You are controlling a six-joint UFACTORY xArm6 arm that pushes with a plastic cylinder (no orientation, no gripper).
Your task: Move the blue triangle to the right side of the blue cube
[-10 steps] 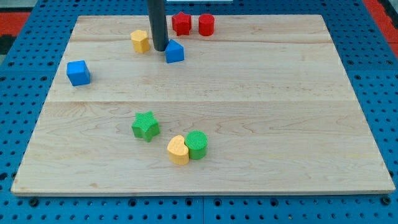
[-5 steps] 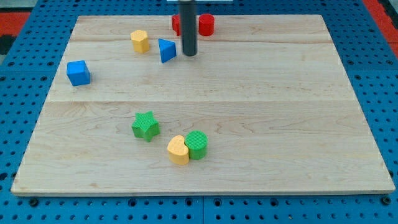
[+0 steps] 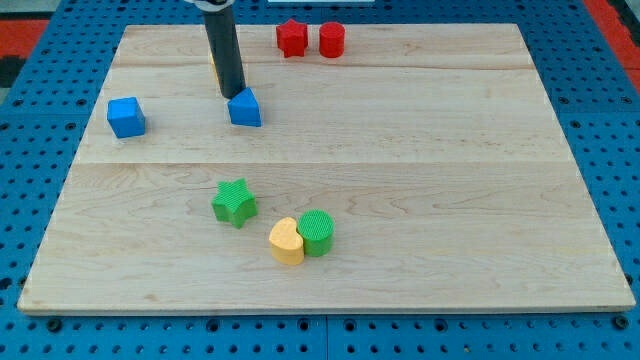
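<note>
The blue triangle (image 3: 245, 108) lies on the wooden board (image 3: 420, 180) in its upper left part. The blue cube (image 3: 126, 116) sits to its left near the board's left edge, with a wide gap between them. My tip (image 3: 233, 94) stands just above and left of the blue triangle, touching or almost touching its upper edge. The rod hides most of a yellow block (image 3: 215, 66) behind it.
A red star-like block (image 3: 292, 38) and a red cylinder (image 3: 332, 40) sit at the board's top. A green star (image 3: 234, 202), a yellow heart (image 3: 286, 241) and a green cylinder (image 3: 317, 233) lie lower down, the last two touching.
My tip swung from the triangle's left to its right, then back to its upper left. The blue triangle moved left and down toward the blue cube and turned.
</note>
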